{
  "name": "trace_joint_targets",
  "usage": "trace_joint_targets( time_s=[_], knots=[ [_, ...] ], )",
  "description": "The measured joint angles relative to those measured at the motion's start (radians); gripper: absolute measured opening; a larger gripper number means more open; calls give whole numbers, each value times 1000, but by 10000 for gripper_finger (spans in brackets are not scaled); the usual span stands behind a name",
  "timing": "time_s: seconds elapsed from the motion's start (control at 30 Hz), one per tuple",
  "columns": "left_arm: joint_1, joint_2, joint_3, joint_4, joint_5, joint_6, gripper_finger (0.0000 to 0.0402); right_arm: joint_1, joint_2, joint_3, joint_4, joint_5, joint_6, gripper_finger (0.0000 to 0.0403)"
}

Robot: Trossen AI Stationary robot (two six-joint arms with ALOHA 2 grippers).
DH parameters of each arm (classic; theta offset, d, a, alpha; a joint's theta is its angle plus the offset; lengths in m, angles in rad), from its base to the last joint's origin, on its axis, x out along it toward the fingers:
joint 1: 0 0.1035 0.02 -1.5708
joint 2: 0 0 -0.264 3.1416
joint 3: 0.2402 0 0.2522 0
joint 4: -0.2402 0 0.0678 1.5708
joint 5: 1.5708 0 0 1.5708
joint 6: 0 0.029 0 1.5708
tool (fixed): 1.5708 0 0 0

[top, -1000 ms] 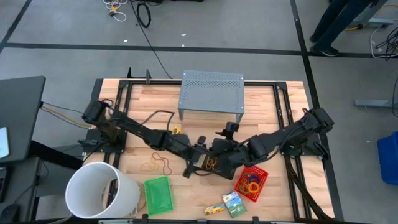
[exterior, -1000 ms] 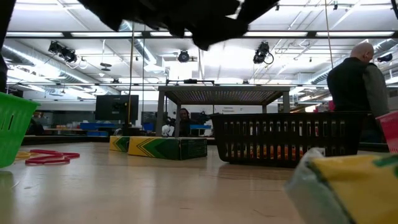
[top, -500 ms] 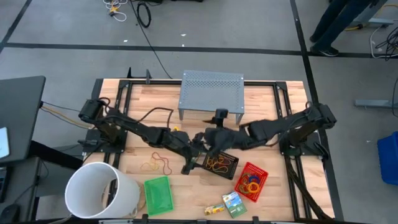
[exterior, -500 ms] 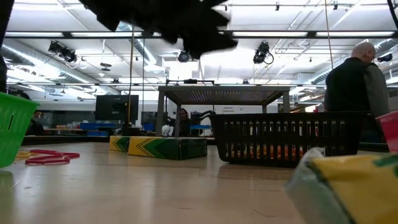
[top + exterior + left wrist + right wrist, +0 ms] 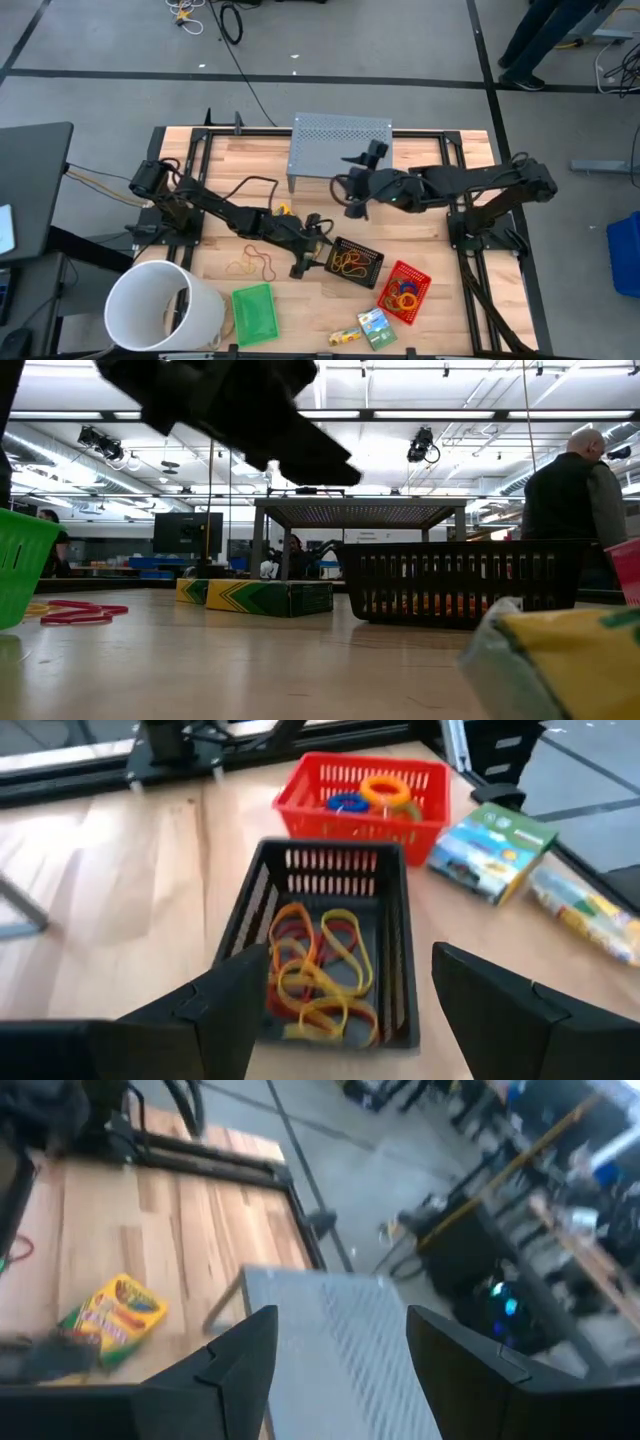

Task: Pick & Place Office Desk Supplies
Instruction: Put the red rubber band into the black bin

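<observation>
The black mesh tray [image 5: 355, 263] stands mid-table with brown and yellow rubber bands [image 5: 315, 970] inside. My left gripper [image 5: 318, 250] hovers open at its left end; its fingers [image 5: 230, 1010] stand on either side of that end, clear of it. My right gripper [image 5: 345, 195] is open and empty, high by the near edge of the grey stand [image 5: 340, 150]. The red tray [image 5: 403, 290] holds coloured rings. Near the front lie a crayon box [image 5: 375, 327] and a yellow wrapped stick [image 5: 590, 910]. A second crayon box [image 5: 112, 1318] lies by the left arm. Loose rubber bands [image 5: 255, 265] lie on the wood.
The big white bucket [image 5: 165, 305] stands at the front left corner with the green tray [image 5: 253, 312] beside it. Black frame rails [image 5: 200, 150] run along the table's sides. A person [image 5: 565, 490] stands in the room beyond the table.
My right gripper has risen from over the black tray and swung toward the table's far edge, up to the grey stand, staying open. The black tray, hidden under it before, now shows in full. My left gripper has dipped a little toward the tray.
</observation>
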Motion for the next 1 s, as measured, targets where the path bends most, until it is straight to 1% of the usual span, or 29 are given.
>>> trace_joint_targets(
  time_s=[0.07, 0.1, 0.2, 0.27, 0.33, 0.4, 0.47, 0.6, 0.67, 0.8, 1.0],
  knots=[
    [8, -20, -55, 96, 2, -17, 283, 1, -17, 1, -89, -35, 73, 231],
    [12, -37, -94, 146, 5, -31, 283, 1, -19, 1, -123, -73, 101, 231],
    [22, -91, -203, 307, 11, -60, 283, 14, -17, -32, -135, -236, 159, 231],
    [25, -139, -271, 360, 12, -84, 283, 33, -15, -75, -81, -327, 169, 231],
    [26, -183, -322, 354, 9, -107, 283, 52, -14, -130, -6, -393, 168, 231],
    [27, -228, -364, 320, 8, -136, 283, 70, -13, -183, 57, -438, 164, 231],
    [27, -265, -392, 269, 7, -165, 283, 84, -12, -228, 100, -461, 165, 231],
    [27, -316, -422, 93, 4, -218, 283, 95, -12, -306, 168, -468, 188, 231],
    [27, -327, -422, 0, 9, -245, 283, 94, -12, -338, 199, -488, 209, 231],
    [27, -328, -422, -129, 39, -294, 283, 94, -12, -384, 223, -500, 234, 231],
    [23, -327, -422, -259, 81, -340, 283, 94, -12, -393, 218, -511, 235, 231]
  ],
)
